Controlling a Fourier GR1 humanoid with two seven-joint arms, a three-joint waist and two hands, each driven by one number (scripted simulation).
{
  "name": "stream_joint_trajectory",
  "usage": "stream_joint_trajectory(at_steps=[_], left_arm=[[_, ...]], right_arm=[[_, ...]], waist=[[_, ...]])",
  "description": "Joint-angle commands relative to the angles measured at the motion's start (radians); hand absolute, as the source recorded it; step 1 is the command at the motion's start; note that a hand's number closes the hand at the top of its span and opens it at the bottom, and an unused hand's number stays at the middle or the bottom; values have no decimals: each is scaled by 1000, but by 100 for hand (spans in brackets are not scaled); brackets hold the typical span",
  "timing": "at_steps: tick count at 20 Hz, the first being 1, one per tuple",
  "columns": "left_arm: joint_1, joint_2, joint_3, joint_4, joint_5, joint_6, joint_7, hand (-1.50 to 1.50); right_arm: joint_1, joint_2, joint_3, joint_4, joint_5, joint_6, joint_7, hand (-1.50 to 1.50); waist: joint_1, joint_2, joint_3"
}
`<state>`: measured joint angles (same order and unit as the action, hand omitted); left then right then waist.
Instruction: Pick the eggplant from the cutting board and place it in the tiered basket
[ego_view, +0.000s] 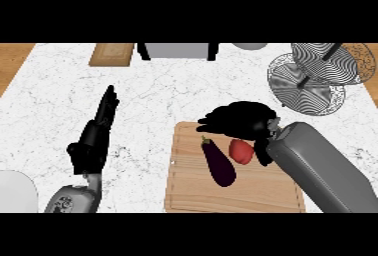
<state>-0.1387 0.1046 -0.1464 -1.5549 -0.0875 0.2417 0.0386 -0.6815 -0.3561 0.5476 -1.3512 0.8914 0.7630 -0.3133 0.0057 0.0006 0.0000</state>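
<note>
A dark purple eggplant (218, 163) lies on the wooden cutting board (192, 192), its stem end pointing away from me. A red vegetable (241, 151) lies just to its right on the board. My right hand (238, 120) hovers over the board's far edge, just beyond both vegetables, with its fingers curled and nothing seen inside them. The tiered wire basket (314, 77) stands at the far right of the counter. My left hand (94, 135) stays open at the left, fingers straight and pointing away from me.
A small wooden block (112, 54) and a grey box (177, 50) sit along the counter's far edge. A white rounded object (15, 192) shows at the lower left. Bare marble counter (170, 95) stretches between the board and the far edge.
</note>
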Motion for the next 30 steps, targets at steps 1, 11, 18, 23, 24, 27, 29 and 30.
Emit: stream_joint_trajectory(at_steps=[1,11,18,23,24,27,29,30], left_arm=[[-6,-25,-22,-35,-19,-1,63,0],[-12,-47,25,80,-10,-23,-60,0],[-55,-58,17,-19,-52,-11,90,0],[33,-32,37,-30,-34,-56,-1,0],[16,-64,26,44,-51,-33,-63,0],[-3,-52,26,-8,-66,-34,31,0],[-18,-89,24,44,-69,-14,-47,0],[-36,-59,55,18,-53,-39,12,0]], right_arm=[[45,-9,-1,-48,27,48,-49,-150],[-42,176,20,135,94,51,9,-150],[26,151,9,145,163,-16,-41,-150],[63,183,-3,135,178,0,-29,-150],[16,202,-6,200,192,-16,-42,-150],[-40,212,-35,338,206,-88,-100,-150],[119,205,29,175,223,-77,-59,-150],[25,241,-18,303,239,-94,-83,-150]], waist=[[-4,-2,0],[2,2,0],[-2,0,0],[0,-1,0],[0,1,0],[7,2,0],[-5,-1,0],[1,0,0]])
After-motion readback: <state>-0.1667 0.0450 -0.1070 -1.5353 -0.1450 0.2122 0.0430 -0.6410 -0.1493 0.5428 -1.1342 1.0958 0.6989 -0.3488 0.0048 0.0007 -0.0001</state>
